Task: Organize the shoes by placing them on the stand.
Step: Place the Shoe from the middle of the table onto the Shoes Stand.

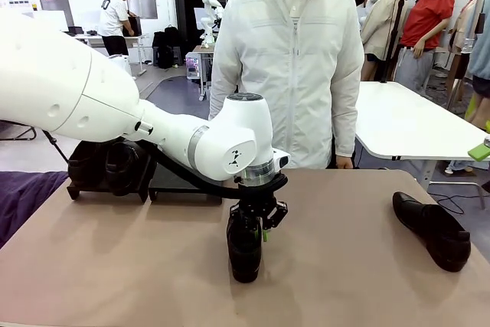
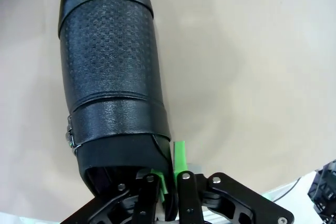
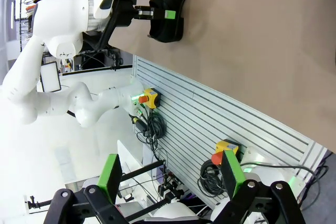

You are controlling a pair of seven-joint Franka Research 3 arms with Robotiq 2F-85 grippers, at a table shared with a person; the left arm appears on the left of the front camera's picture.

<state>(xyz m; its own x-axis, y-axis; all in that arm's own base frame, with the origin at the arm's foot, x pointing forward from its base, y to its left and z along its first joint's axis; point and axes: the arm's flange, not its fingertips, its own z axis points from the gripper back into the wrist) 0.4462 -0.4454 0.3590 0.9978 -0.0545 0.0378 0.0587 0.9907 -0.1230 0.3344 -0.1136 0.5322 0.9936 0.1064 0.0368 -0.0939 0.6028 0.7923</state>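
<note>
Your left gripper (image 1: 258, 218) is pinched narrow on the heel rim of the middle shoe (image 1: 244, 254). One of the green pads (image 2: 179, 153) sits outside the leather and the other finger is tucked down into the opening (a thin wall pinch, not a wrap around the whole shoe). Makes sense to me: that collar is about the only edge slim enough for the gripper to bite.

The shoe sits sole down on the counter (image 1: 115, 266), around the middle of the near edge, toe pointing at that edge. I can't tell whether it's off the surface at all.

The stand (image 1: 174, 186) is up at the far left corner. Its left platform carries a pair of shoes (image 1: 103, 166) and the platform beside it looks bare, so I'd guess that's where this one goes. The last shoe (image 1: 433, 229) lies side-on near the right edge, well apart.

Your right gripper (image 3: 172, 179) hangs wide open with nothing in it, out past the counter's side, probably just parked clear.

One worry: with a heel pinch the toe will likely droop on the lift, so go easy. The person (image 1: 291, 59) stands at the far edge.
</note>
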